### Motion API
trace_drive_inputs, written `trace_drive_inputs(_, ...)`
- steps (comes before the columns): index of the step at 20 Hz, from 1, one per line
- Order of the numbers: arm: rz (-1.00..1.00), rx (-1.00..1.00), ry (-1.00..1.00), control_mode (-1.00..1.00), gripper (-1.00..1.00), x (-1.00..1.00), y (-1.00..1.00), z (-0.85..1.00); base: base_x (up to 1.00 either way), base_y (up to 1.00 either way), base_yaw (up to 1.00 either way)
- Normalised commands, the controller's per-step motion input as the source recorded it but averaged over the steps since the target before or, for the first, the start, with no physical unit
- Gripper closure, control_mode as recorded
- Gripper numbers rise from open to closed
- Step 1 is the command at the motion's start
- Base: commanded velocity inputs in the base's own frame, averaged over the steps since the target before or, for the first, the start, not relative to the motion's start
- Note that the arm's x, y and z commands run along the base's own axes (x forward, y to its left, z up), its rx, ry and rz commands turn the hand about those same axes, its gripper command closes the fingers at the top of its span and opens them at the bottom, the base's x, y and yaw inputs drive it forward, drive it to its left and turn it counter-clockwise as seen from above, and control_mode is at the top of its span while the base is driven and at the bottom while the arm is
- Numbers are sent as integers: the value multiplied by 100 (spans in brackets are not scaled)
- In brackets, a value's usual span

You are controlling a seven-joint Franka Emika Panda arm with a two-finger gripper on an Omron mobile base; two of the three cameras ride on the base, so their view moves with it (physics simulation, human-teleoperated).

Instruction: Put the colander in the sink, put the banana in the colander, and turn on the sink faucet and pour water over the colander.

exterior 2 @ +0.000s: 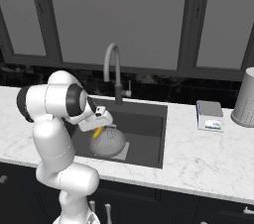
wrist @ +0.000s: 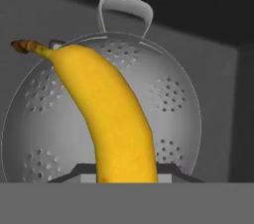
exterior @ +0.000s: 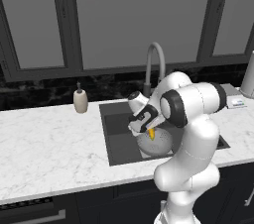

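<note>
The silver-grey colander [wrist: 173,99] sits on the floor of the dark sink [exterior: 116,124], at its front, seen as a perforated dome [exterior: 155,142] [exterior 2: 108,142]. Just above its dome hangs the yellow banana [wrist: 114,114], stem end pointing away from the hand. My gripper [wrist: 126,174] is shut on the banana's near end, and the fruit peeks out below the hand [exterior: 151,133] [exterior 2: 98,132]. The tall gooseneck sink faucet [exterior: 155,62] [exterior 2: 115,69] rises behind the basin, with no water showing.
A beige soap dispenser [exterior: 80,101] stands on the marble counter left of the sink. To the right lie a small flat scale [exterior 2: 209,115] and a grey perforated canister [exterior 2: 244,98]. Dark windows back the counter.
</note>
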Motion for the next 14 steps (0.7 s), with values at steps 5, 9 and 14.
trace_drive_inputs(5, 0, 0, 8, -100, 100, 5, -1, -32, 0, 0, 0)
trace_drive_inputs(9, 0, 0, 5, -100, 100, 19, -6, -25, 0, 0, 0)
trace_drive_inputs(14, 0, 0, 18, -100, 100, 29, -10, -24, 0, 0, 0)
